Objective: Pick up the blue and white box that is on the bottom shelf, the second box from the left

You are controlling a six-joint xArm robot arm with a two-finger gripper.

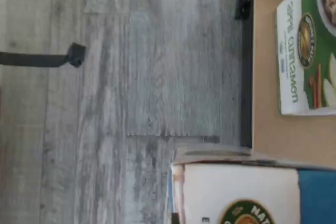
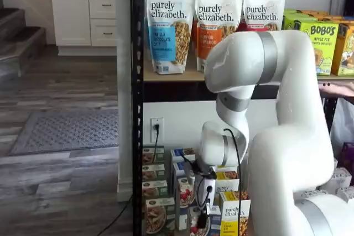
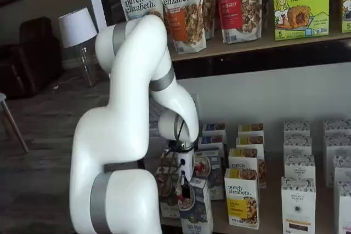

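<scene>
The hand hangs directly over the front of the upright blue and white box on the bottom shelf, fingertips at its top edge; whether it grips cannot be told.

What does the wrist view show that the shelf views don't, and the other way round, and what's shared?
Only the wrist view: readable "apple cinnamon" lettering on a green and white cardboard box. Only the shelf views: the white robot arm, its gripper with black fingers, and the granola pouches on the upper shelf. Shared: the blue and white box, just under the gripper.
</scene>
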